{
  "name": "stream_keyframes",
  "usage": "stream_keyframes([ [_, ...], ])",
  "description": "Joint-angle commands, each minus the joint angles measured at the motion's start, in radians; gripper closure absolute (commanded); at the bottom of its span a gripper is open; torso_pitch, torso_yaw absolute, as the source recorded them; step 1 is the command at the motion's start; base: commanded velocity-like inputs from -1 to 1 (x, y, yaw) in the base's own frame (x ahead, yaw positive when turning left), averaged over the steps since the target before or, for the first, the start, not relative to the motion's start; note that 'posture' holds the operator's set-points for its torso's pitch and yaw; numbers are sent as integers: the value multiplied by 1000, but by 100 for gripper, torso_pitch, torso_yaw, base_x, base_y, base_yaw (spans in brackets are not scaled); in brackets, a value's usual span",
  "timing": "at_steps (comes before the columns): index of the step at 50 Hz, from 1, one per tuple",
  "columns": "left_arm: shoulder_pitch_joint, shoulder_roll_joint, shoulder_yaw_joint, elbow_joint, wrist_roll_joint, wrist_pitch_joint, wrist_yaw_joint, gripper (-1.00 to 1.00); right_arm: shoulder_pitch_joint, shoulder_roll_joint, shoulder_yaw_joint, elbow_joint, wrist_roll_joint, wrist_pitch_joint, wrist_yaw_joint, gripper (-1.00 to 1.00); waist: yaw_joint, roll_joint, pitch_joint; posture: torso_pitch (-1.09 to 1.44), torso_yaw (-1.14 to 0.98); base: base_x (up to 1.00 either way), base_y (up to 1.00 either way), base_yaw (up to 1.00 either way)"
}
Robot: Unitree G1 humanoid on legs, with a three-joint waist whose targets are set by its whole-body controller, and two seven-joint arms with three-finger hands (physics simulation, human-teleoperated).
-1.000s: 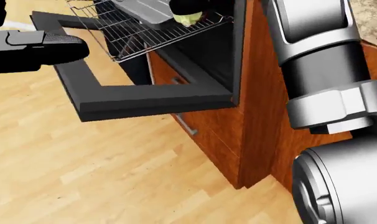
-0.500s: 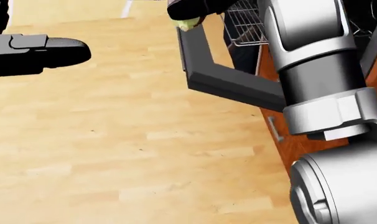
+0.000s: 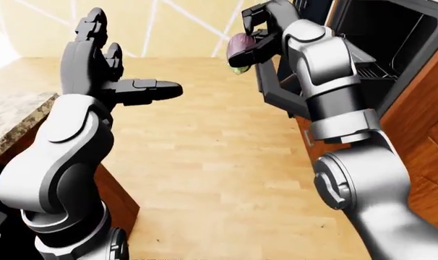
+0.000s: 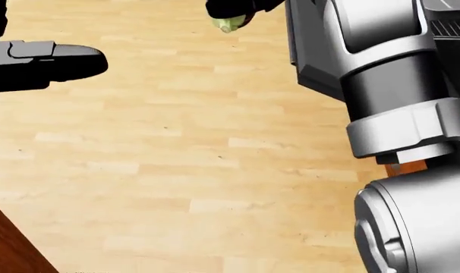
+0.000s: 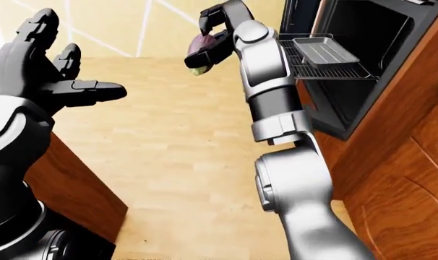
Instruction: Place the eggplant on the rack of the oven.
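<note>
My right hand is shut on the purple eggplant, whose green stem end points down; it hangs over the wooden floor, left of the oven. The oven stands open at the right of the right-eye view, its wire rack pulled out and carrying a grey baking tray. My left hand is open and empty, fingers spread, at the left of the left-eye view, well apart from the oven.
The oven's open door juts out at the head view's upper right. Brown wooden cabinets flank the oven. A stone counter over a brown cabinet stands at the left. Light wooden floor lies between.
The whole picture has shifted: the camera has turned left, so the oven, door and rack slid to the right edge of the head view. The right hand still holds the eggplant.
</note>
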Motion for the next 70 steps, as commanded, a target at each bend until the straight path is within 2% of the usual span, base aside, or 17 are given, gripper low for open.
stream_keyframes([
  [1, -33, 11, 11, -21, 5, -34, -1, -100, -47, -10, -6, -51, 7, -36, -9, 100, 2, 4, -35, 0, 0, 0, 0, 0],
  [8, -32, 10, 12, -25, 5, -31, -2, -100, -38, -8, -9, -62, 17, -35, -17, 100, 4, 8, -39, 0, 0, 0, 0, 0],
  [9, -32, 10, 12, -27, 5, -29, -2, -100, -37, -8, -7, -65, 17, -33, -16, 100, 4, 8, -63, 0, 0, 0, -20, 0],
  [15, -35, 9, 13, -33, 3, -21, 0, -100, -34, -12, -5, -71, 20, -30, -15, 100, -7, 55, -85, 0, 0, 0, -23, 0],
  [21, -37, 11, 18, -36, 0, -17, 1, -100, -36, -11, -3, -72, 17, -26, -15, 100, 0, 6, -68, 0, 0, 0, -23, 0],
  [24, -34, 12, 20, -37, -2, -19, 0, -100, -36, -11, -2, -77, 16, -22, -14, 100, 2, -84, -83, 0, 0, 0, -24, 0],
  [25, -34, 13, 21, -38, -3, -18, 1, -100, -35, -10, -1, -79, 15, -20, -14, 100, 4, -49, -71, 0, 0, 0, -23, 0],
  [36, -32, 13, 19, -35, -7, -23, 4, -100, -49, -14, -6, -68, 15, -22, -9, 100, 14, 26, -53, 0, 0, 0, -24, 0],
  [40, -29, 12, 17, -33, -6, -26, 3, -100, -52, -16, -5, -63, 15, -25, -9, 100, 3, 88, -61, 0, 0, 0, -21, 0],
  [41, -29, 13, 17, -31, -6, -29, 3, -100, -52, -17, -5, -61, 15, -25, -9, 100, 2, 64, -56, 0, 0, 0, -20, 0],
  [43, -31, 12, 18, -35, -8, -24, 5, -100, -52, -17, -5, -62, 15, -24, -9, 100, -3, 77, -60, 0, 0, 4, -20, 0],
  [49, -33, 15, 22, -41, -12, -16, 7, -100, -50, -17, -6, -69, 15, -19, -11, 100, 2, 36, -55, 0, 0, 5, -21, 0],
  [52, -36, 16, 23, -41, -15, -13, 7, -100, -48, -16, -6, -74, 16, -16, -13, 100, 11, -1, -52, 0, 0, 8, -32, 0],
  [54, -36, 17, 22, -39, -15, -15, 7, -100, -46, -16, -5, -74, 15, -17, -13, 100, 15, -65, -69, 0, 0, 9, -34, 0],
  [65, -37, 17, 19, -36, -15, -19, 10, -100, -39, -15, -6, -82, 20, -15, -11, 100, 16, 27, -36, 0, 0, 13, -32, 0],
  [69, -33, 16, 17, -33, -13, -25, 8, -100, -32, -15, -4, -93, 18, -10, -11, 100, 4, 101, -54, 0, 0, 20, -30, 0],
  [70, -34, 16, 18, -34, -14, -23, 8, -100, -32, -15, -4, -92, 19, -11, -11, 100, 12, 58, -46, 0, 0, 20, -30, 0],
])
